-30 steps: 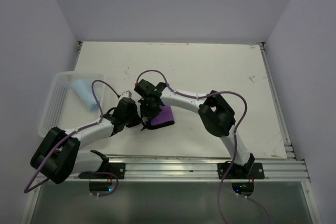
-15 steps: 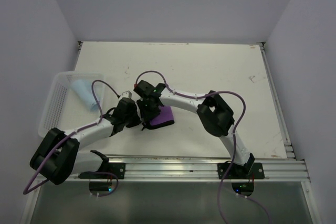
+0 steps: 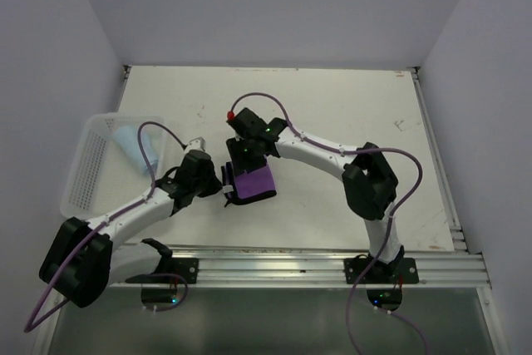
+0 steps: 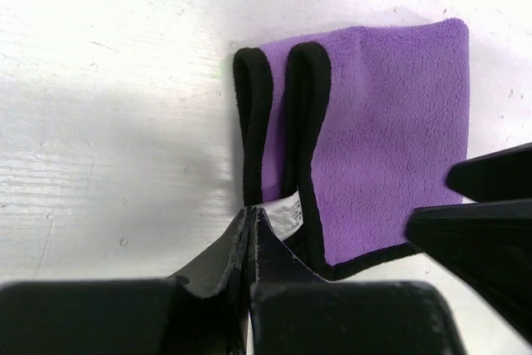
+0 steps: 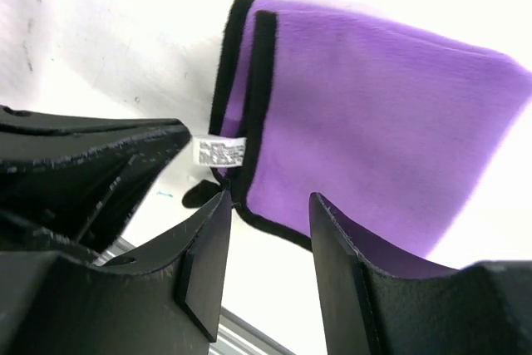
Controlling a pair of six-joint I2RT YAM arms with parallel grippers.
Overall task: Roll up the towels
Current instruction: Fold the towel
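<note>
Your right end effector [image 5: 268, 205] backed off and spread open over the folded purple towel [image 4: 382, 147] on the table [image 4: 100, 81]; left end effector [image 4: 252, 215] stayed pressed together at its tagged edge.

White desk [image 3: 332, 114], matte, scuffed with small dark marks [image 3: 199, 110]. Sits boxed in by plain pale grey-lilac walls: back wall [image 3: 274, 6], left wall [image 3: 50, 81], right wall [image 3: 490, 81]. Along the near edge, a silver slotted rail [image 3: 283, 265]; along the right edge, a narrower metal track [image 3: 440, 180]. Below the rail, a dark greenish panel [image 3: 274, 322]. Soft, even light; only faint shadows.
</note>
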